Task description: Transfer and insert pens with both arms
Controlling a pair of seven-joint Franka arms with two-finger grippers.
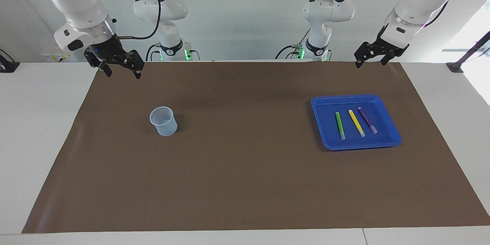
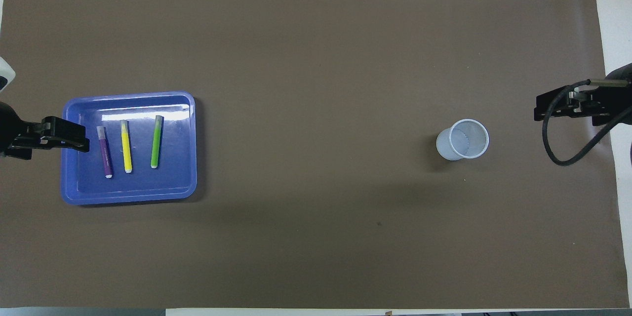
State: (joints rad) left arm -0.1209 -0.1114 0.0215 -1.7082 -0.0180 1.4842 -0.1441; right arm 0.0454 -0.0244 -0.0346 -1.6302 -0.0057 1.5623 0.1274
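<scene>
In the overhead view we see only the tips of the left end effector (image 2: pixel 69 134) and right end effector (image 2: pixel 560 106); the picture's edges cut off both arms.

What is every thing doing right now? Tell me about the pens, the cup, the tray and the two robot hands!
green pen: lying flat in the tray, untouched
yellow pen: lying flat in the tray, between the other two
purple pen: lying flat in the tray
tray: flat on the mat, holding three pens
cup: upright, empty
left tool: open, raised, holding nothing
right tool: open, raised, holding nothing
</scene>
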